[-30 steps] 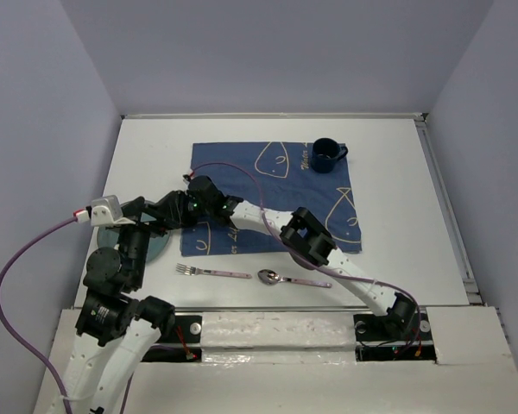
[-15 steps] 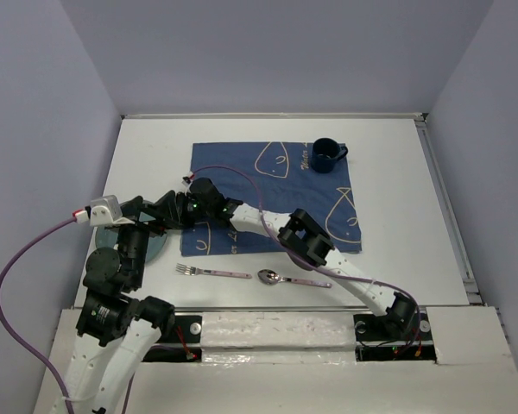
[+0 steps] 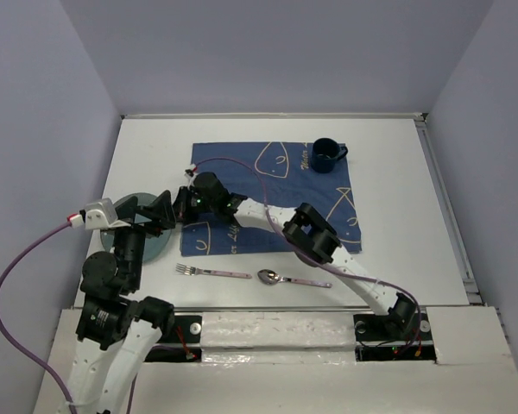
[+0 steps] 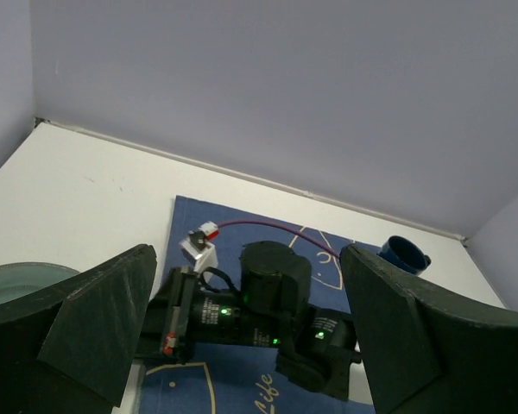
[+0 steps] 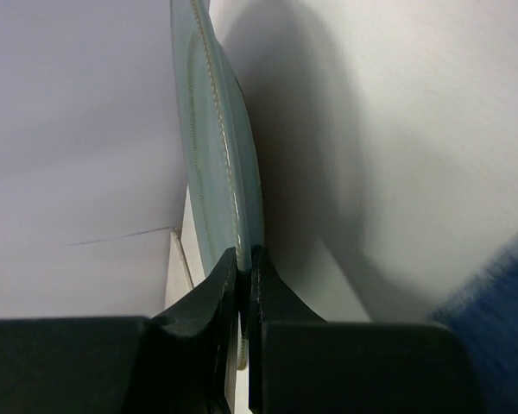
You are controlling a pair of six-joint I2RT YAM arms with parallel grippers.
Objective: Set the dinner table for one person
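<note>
A pale teal plate (image 3: 158, 243) is being lifted off the left of the white dinner table (image 3: 397, 216), half hidden under my left arm. My right gripper (image 3: 178, 207) reaches across from the right and is shut on the plate's near rim. In the right wrist view the plate (image 5: 223, 164) shows edge-on, its rim pinched between the two fingers of the gripper (image 5: 244, 269), with a shadow under it. My left gripper (image 3: 147, 211) hovers over the plate with its jaws wide open and holds nothing. In the left wrist view that gripper (image 4: 250, 345) frames the right arm's wrist.
A dark blue cloth (image 3: 276, 185) with white drawings covers the table's middle, with a dark blue mug (image 3: 326, 155) on its far right corner. A fork (image 3: 211, 272) and a spoon (image 3: 281, 278) lie side by side near the front edge. Grey walls enclose the table.
The right gripper has shut on the plate's rim. The left arm has barely moved.
</note>
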